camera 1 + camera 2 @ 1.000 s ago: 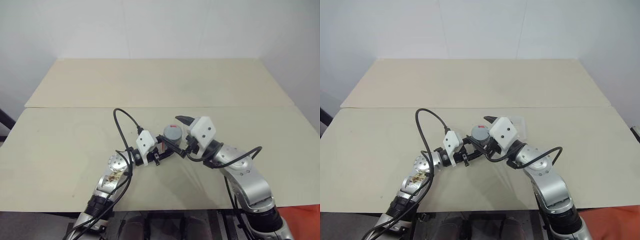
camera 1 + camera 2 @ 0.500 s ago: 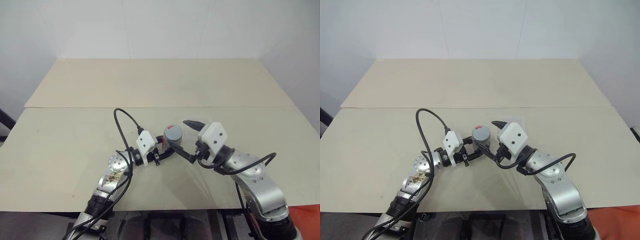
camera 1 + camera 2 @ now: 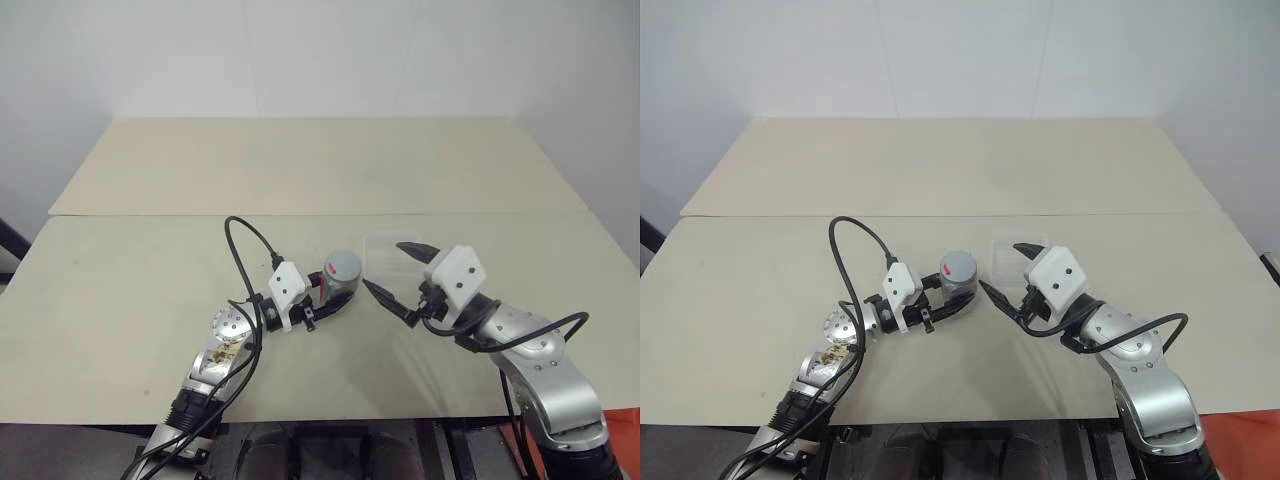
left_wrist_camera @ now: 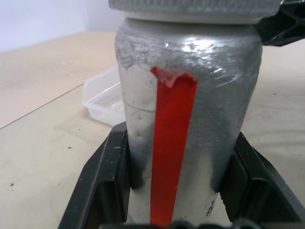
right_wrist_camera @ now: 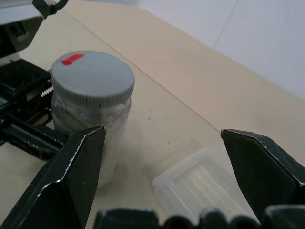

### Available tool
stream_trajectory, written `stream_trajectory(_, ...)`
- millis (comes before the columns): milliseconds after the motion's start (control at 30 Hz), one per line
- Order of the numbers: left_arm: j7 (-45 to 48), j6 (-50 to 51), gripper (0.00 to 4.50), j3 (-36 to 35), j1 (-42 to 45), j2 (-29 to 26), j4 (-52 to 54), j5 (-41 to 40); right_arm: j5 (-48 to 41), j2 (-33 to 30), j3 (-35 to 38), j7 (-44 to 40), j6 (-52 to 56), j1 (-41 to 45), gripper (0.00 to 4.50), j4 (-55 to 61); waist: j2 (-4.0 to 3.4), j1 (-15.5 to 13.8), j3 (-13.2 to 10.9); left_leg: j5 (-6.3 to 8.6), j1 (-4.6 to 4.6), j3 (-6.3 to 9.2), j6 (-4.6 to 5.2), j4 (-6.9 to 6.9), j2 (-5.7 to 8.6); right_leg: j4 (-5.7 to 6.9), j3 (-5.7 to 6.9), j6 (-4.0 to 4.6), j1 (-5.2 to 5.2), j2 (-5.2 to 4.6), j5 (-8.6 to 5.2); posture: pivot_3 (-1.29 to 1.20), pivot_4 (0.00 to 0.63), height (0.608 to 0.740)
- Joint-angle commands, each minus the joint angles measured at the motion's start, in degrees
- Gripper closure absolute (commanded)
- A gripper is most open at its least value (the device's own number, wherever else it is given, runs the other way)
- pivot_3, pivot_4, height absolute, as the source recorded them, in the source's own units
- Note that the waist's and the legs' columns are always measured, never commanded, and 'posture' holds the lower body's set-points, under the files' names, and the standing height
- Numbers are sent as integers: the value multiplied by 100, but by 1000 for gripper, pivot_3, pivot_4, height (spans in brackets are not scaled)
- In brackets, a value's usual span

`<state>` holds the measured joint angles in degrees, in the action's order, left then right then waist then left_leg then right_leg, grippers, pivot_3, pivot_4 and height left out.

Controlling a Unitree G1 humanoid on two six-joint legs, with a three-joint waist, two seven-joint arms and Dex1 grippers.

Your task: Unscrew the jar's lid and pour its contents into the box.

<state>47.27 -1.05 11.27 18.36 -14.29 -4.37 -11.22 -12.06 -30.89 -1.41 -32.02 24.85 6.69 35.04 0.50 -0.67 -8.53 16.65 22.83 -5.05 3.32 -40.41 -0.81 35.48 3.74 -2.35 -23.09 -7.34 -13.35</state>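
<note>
No brand or readable writing seen. One jar, silver-grey, red vertical strip on side, stood upright on table, clenched between fingers of left gripper. One lid, grey, small red mark on top, seated on jar. One clear box lain just beside jar. Right gripper held released, jaws spread, nothing grasped, near jar.
</note>
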Motion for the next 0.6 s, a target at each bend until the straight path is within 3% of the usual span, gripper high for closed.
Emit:
stream_trajectory(33,29,-159,2406,-8,78,16,99,-38,-145,-186,218,-218,-208,-124,0,336,0,-2,0,0,0,0,0,0,0,0,0,0,0,0,0,0,150,740)
stream_trajectory(300,25,-185,2406,3,90,31,91,-21,-857,-241,287,-581,-56,-47,0,633,0,13,0,1,-2,1,1,-1,-2,-25,-1,0,1,0,0,0,150,740)
stream_trajectory(600,57,-205,2406,-5,115,3,81,-12,-775,83,-259,-364,142,493,0,348,0,-7,0,0,-1,1,1,-2,-1,-24,-1,0,2,0,0,0,150,740)
